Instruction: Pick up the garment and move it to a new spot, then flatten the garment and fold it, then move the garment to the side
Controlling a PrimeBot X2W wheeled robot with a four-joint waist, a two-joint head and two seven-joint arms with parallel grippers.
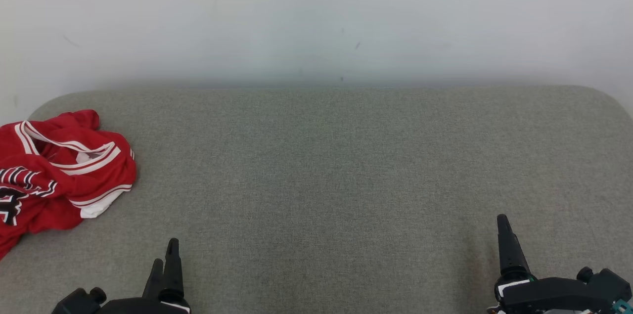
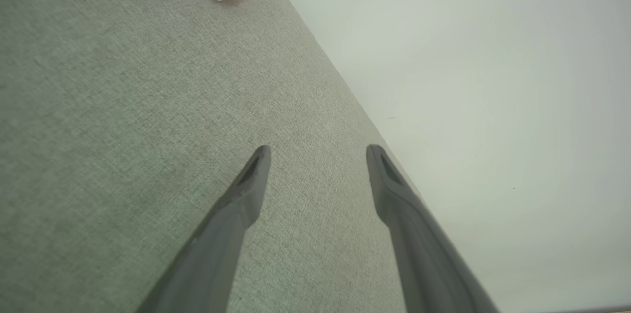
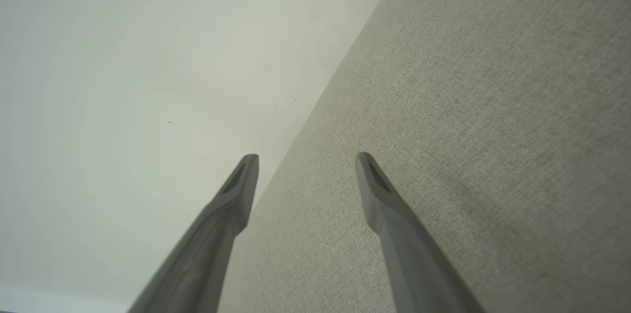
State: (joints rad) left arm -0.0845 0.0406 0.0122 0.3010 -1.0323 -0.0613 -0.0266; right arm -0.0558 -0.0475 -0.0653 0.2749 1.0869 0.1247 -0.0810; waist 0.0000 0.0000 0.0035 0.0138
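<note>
Nearest the camera, the left gripper (image 1: 165,253) sits at the lower left of the head view. Its two dark fingers point away from the robot. In the left wrist view the jaws stand wide apart with nothing between them, over bare grey cloth.

The right gripper (image 3: 305,156) sits at the lower right of the head view. Its jaws are likewise spread and empty in the right wrist view. One finger lies over the grey cloth and the other over the pale background.

Both grippers lie above a grey fabric-covered surface (image 1: 346,165) with rounded far corners, which spans the width of the head view.

Farther out, at the left edge of this surface, lies the garment (image 1: 59,175). It is a red jersey with white-and-red striped trim and black-and-white lettering, crumpled in a heap and partly cut off by the picture's edge. It lies ahead and to the left of the left gripper, apart from it, and well apart from the right gripper.

Beyond the surface's far edge rises a plain pale wall (image 1: 316,17) with a few small dark marks.
</note>
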